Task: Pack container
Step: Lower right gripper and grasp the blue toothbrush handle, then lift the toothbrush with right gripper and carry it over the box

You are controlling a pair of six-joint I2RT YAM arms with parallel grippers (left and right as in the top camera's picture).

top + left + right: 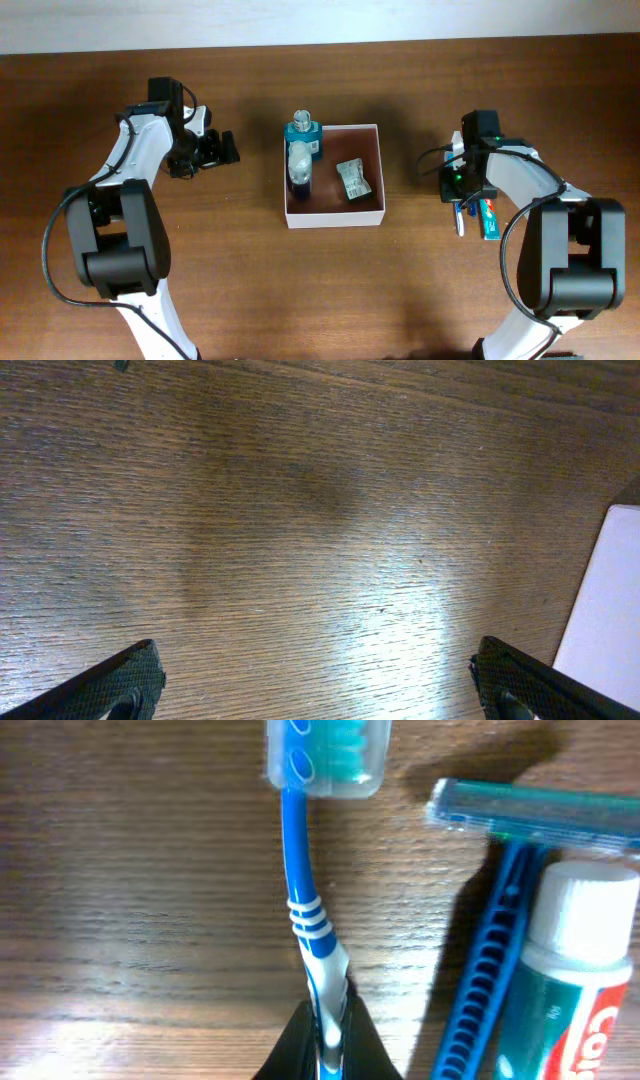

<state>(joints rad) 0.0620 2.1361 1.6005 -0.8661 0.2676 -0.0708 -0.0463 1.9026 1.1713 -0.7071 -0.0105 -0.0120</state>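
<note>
The container, a shallow white-walled box with a reddish-brown inside, sits mid-table. In it are a teal bottle, a white bottle and a small packet. My right gripper is shut on the handle of a blue-and-white toothbrush lying on the wood, its bristles under a clear cap. In the overhead view this gripper is to the right of the container. My left gripper stands open over bare wood, left of the container's white wall.
A blue razor and a toothpaste tube lie just right of the toothbrush, close beside each other. In the overhead view the tube rests by my right arm. Brown wooden tabletop spreads all around.
</note>
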